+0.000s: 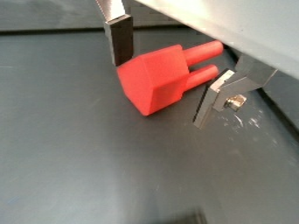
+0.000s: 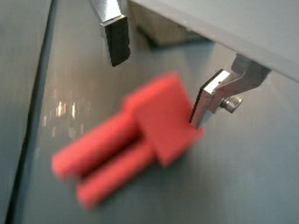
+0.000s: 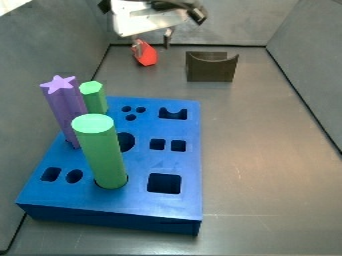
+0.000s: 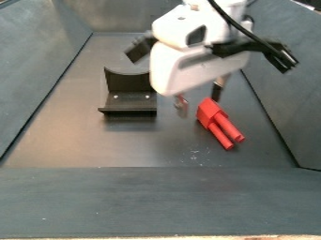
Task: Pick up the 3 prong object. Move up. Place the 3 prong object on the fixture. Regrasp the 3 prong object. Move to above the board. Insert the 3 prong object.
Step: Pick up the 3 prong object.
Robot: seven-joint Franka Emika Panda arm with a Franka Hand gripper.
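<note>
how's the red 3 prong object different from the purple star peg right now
The 3 prong object is red and lies on its side on the floor under the open gripper. The purple star-topped peg stands upright in the blue board. The red one is far from the board, near the fixture. Neither is held.

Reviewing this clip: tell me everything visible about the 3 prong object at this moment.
The 3 prong object is a bright red piece that looks like plastic: a blocky square head with rounded prongs running from one face, seen best in a wrist view. It lies on its side on the dark floor near the right wall in a side view, apart from the fixture. The tool hangs over it, open, fingers straddling the head; whether a finger touches it cannot be told.
</note>
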